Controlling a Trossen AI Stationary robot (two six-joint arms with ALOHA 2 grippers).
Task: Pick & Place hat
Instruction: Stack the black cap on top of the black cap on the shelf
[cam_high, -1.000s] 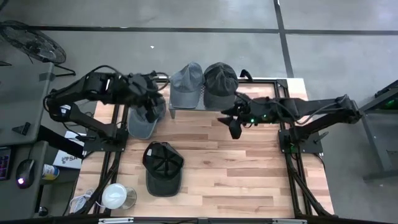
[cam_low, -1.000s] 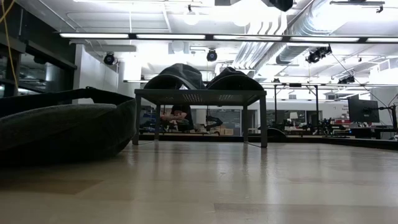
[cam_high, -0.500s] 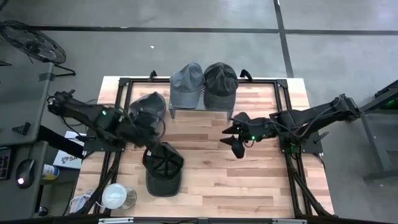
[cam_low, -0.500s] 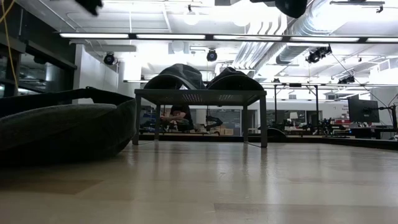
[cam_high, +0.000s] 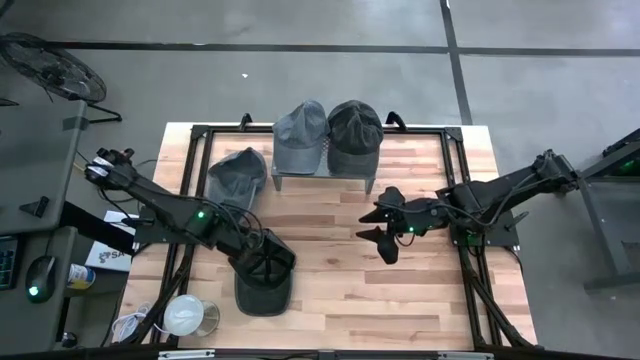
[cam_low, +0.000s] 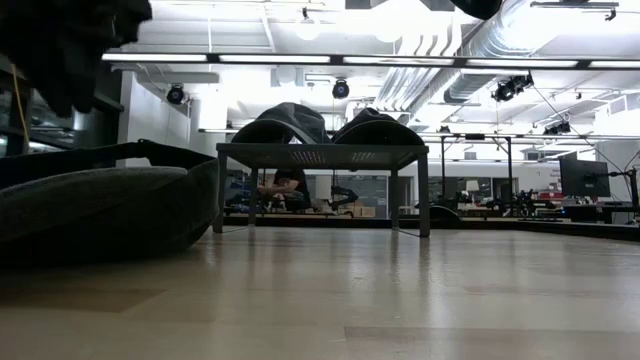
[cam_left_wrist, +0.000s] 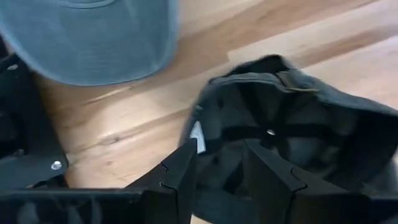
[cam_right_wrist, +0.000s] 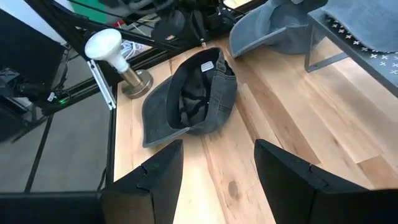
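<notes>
A black cap (cam_high: 262, 272) lies upside down on the table near its near edge, hollow side up, and also shows in the left wrist view (cam_left_wrist: 292, 130), the right wrist view (cam_right_wrist: 189, 96) and the low view (cam_low: 100, 200). My left gripper (cam_high: 250, 243) hangs open just above its rim (cam_low: 70, 45). In its wrist view (cam_left_wrist: 219, 149) one finger stands outside the rim by a white label, the other over the hollow. A grey-blue cap (cam_high: 237, 175) rests hollow side up on the table farther back. My right gripper (cam_high: 378, 243) is open above bare wood (cam_right_wrist: 217, 149).
A small dark rack (cam_high: 325, 172) at the far side carries a blue-grey cap (cam_high: 300, 135) and a dark grey cap (cam_high: 352, 132). A white bulb-shaped thing on a base (cam_high: 185, 315) stands at the near left corner. A black frame (cam_high: 195, 160) runs around the table.
My left gripper has left the grey-blue cap, which stays on the table, and has swung toward the near edge and come down over the black cap's rim. My right gripper has drifted toward the near edge, still open.
</notes>
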